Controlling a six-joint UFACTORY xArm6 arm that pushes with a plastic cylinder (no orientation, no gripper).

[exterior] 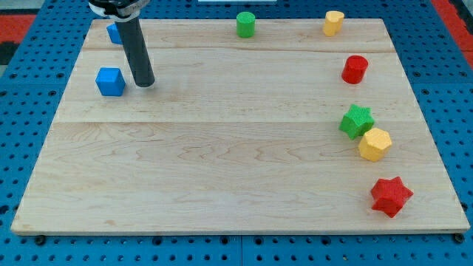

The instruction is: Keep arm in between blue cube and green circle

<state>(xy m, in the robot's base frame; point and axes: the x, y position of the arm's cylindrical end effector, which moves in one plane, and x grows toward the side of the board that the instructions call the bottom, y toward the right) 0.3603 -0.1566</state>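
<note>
The blue cube [111, 81] sits at the view's left on the wooden board [222, 162]. The green circle, a short green cylinder [245, 24], stands near the top edge, at about the middle. My tip [145, 83] rests on the board just to the right of the blue cube, a small gap apart from it. The green circle is far to the upper right of the tip. The rod rises up and to the left from the tip.
A second blue block [114, 33] sits at the top left, partly hidden behind the rod. At the right stand a yellow cylinder [333, 23], a red cylinder [355, 69], a green star [357, 120], a yellow hexagon [375, 144] and a red star [390, 196].
</note>
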